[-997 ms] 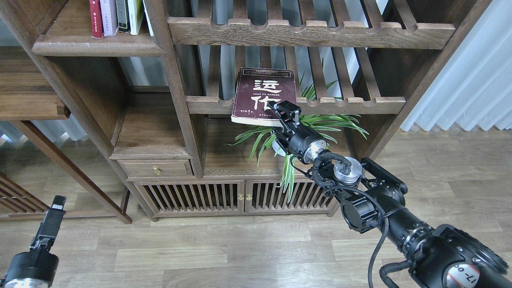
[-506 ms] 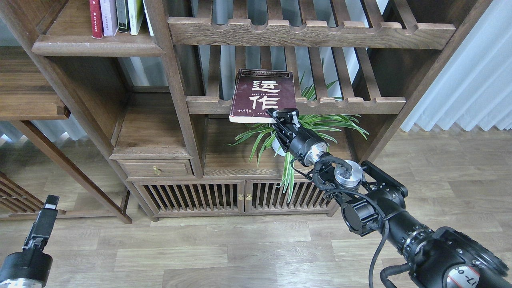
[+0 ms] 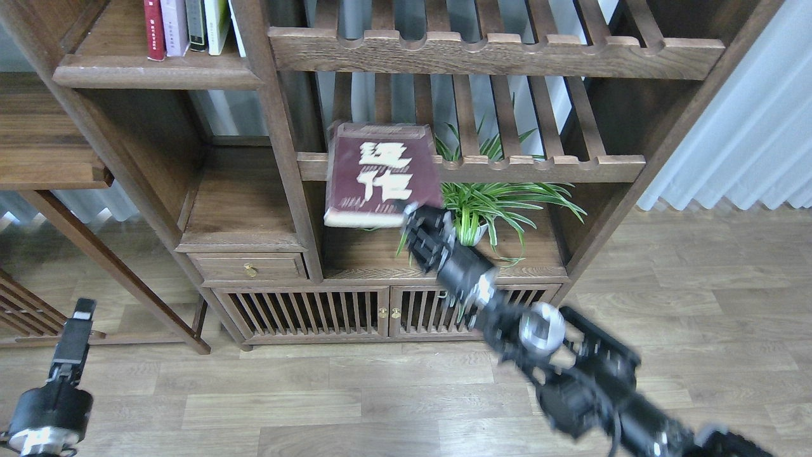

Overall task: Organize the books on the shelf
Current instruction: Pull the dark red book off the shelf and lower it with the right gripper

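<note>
My right gripper (image 3: 415, 214) is shut on the lower right corner of the dark maroon book (image 3: 380, 174) with big white characters. It holds the book in the air in front of the slatted rack, cover toward me, blurred by motion. The thick red book (image 3: 152, 28) and the pale lilac-white book (image 3: 174, 26) stand upright on the solid dark-brown shelf (image 3: 155, 73) at the upper left. My left gripper (image 3: 81, 311) hangs low at the far left over the floor, seen side-on.
Thin dark-spined, green and white books (image 3: 209, 22) stand beside the lilac one. Slatted racks (image 3: 495, 54) with notched rails fill the bookcase's middle. A potted green plant (image 3: 491, 203) sits on the lower board. A drawer (image 3: 247, 270) and slatted doors are below.
My right arm has swung left, carrying the maroon book off the slatted rack toward the left. The plant is now uncovered. The left gripper barely moved.
</note>
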Available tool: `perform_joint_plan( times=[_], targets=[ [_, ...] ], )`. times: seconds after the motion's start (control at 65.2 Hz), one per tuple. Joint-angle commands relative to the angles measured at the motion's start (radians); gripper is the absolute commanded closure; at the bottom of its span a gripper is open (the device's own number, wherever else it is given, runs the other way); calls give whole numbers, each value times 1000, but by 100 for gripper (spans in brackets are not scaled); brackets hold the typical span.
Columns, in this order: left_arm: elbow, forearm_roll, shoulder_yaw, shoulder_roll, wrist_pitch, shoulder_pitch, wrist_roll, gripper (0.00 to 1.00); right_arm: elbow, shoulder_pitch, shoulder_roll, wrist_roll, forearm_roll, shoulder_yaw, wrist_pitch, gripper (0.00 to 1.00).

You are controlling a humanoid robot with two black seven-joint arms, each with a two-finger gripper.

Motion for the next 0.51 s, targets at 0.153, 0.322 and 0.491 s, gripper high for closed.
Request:
perform_joint_plan(
  times=[0.153, 0.322, 0.491],
  targets=[
    [-24, -398, 301, 135, 0, -112, 32, 2, -44, -131, 9, -107, -111, 6, 17, 95],
    [-25, -454, 483, 199, 0, -158, 24, 2, -104, -137, 47, -128, -114, 59, 17, 94],
    [-27, -454, 520, 188, 0, -156, 16, 2, -105, -152, 47, -128, -138, 59, 17, 94]
  ],
)
